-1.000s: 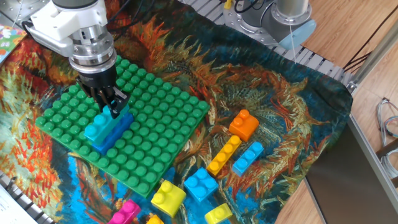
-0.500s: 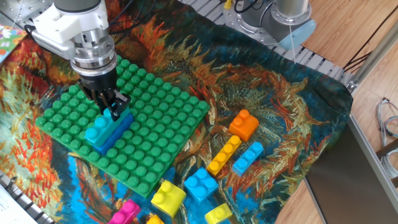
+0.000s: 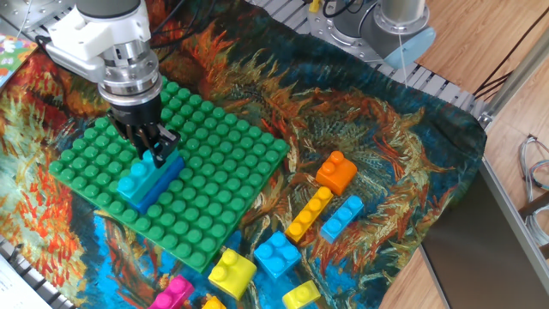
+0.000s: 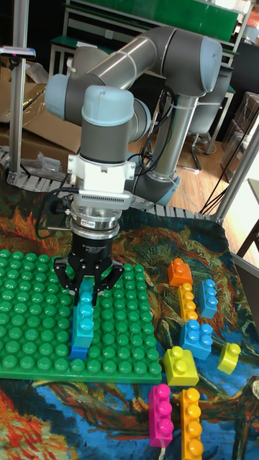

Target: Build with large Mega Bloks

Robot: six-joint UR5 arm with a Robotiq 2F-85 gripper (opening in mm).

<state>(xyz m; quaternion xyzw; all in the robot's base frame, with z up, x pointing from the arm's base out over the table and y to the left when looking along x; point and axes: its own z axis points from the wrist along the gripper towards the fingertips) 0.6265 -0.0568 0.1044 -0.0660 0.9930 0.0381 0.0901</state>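
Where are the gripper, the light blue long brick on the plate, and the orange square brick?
gripper [image 4: 89, 285], tall fixed view, midway between the fingertips.
light blue long brick [image 3: 140, 176], fixed view, studded top near its middle.
orange square brick [image 3: 336, 173], fixed view, front face below the stud.

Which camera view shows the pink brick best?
The tall fixed view: the pink brick shows whole, beside a long orange brick. In the fixed view, the pink brick is cut by the bottom edge.
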